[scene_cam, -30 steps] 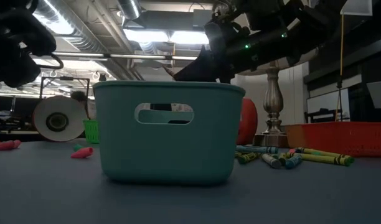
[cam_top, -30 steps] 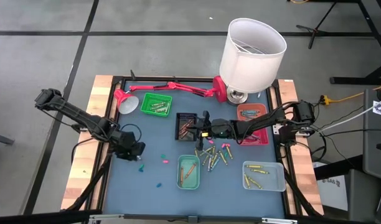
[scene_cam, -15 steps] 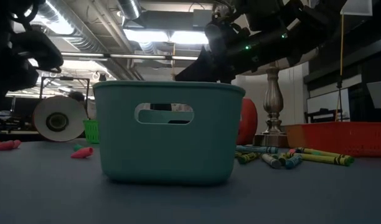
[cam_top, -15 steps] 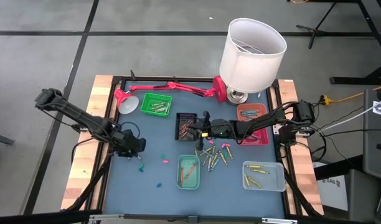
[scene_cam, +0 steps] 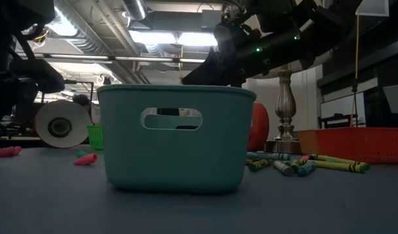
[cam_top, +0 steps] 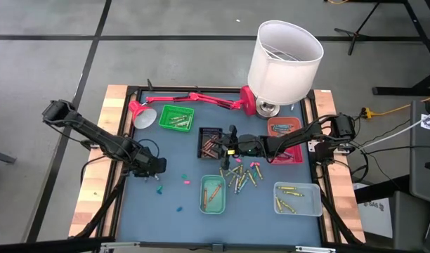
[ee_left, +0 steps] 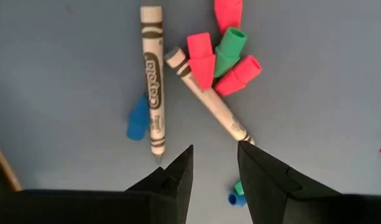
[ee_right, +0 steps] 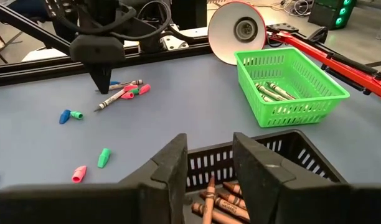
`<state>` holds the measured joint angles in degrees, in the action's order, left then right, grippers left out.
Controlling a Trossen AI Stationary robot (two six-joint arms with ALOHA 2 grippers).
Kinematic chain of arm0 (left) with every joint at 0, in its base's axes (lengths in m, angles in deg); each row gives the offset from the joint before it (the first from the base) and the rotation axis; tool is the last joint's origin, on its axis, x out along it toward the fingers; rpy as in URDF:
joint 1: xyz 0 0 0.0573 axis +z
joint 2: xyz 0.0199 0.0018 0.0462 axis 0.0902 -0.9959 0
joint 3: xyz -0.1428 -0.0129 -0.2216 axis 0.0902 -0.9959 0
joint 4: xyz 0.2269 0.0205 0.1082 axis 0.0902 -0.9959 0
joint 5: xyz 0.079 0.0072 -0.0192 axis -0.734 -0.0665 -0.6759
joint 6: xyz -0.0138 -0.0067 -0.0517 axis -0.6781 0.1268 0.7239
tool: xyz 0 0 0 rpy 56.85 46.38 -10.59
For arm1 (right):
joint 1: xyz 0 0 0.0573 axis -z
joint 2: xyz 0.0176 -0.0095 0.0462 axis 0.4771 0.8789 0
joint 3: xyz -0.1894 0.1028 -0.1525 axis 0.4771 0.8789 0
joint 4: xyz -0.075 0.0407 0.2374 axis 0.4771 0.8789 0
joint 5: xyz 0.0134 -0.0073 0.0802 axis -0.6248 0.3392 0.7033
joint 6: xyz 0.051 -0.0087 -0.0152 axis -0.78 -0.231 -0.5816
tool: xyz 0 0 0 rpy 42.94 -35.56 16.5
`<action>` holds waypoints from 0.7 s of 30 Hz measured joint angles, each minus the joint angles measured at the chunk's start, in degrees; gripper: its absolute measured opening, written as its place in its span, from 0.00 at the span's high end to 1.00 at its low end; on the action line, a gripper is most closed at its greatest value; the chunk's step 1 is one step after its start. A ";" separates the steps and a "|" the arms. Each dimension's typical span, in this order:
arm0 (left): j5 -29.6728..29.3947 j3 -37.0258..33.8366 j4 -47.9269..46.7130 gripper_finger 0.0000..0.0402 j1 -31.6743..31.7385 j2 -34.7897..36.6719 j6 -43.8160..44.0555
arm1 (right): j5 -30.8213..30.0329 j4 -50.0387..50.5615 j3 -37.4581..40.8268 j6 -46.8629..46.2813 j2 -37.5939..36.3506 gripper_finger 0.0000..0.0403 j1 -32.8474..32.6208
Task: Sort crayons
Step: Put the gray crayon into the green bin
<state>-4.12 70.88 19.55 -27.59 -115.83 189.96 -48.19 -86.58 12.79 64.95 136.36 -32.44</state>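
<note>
The blue-grey worktop [cam_top: 180, 151] carries everything. Largest on it is a lamp with a white shade [cam_top: 284, 53] at the back right, and beside it a red desk lamp [cam_top: 194, 99] lies along the back edge. Six small trays are spread out: a green tray [cam_top: 176, 118] at the back, a black tray [cam_top: 210, 143] in the middle, a red tray [cam_top: 285, 139] and an orange tray on the right, a teal tray [cam_top: 212, 194] at the front and a clear tray [cam_top: 297, 198] at the front right, each with crayons inside.

The right arm reaches in from the right, and the right hand [ee_right: 210, 163] hangs over the black tray with its fingers apart and nothing between them; brown crayons [ee_right: 218, 200] lie in the tray right below. The left arm comes in from the left, and the left hand [ee_left: 214, 163] hovers low over the worktop's left part, fingers apart and empty.

A loose heap of crayons [cam_top: 241, 173] lies between the black, teal and clear trays. Under the left hand lie two white-wrapped crayons [ee_left: 154, 93], close together but angled apart. Around them sit small pink, green and blue caps [ee_left: 216, 53], with a few more scattered toward the front.
</note>
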 joint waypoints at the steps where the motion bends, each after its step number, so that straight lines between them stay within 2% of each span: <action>1: -0.27 0.00 0.17 0.73 0.00 -0.42 0.00 | 0.00 -0.01 0.00 0.00 0.00 0.69 0.00; 16: -3.65 0.00 0.82 0.73 0.00 -1.91 1.37 | 0.00 -0.01 0.00 0.00 -0.02 0.69 0.00; 21: -3.65 0.00 1.13 0.73 0.00 -4.51 1.35 | 0.00 0.00 0.00 0.00 -0.07 0.69 0.00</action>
<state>-7.77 70.88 20.68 -27.59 -120.35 191.31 -48.19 -86.58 12.79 64.95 136.29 -32.44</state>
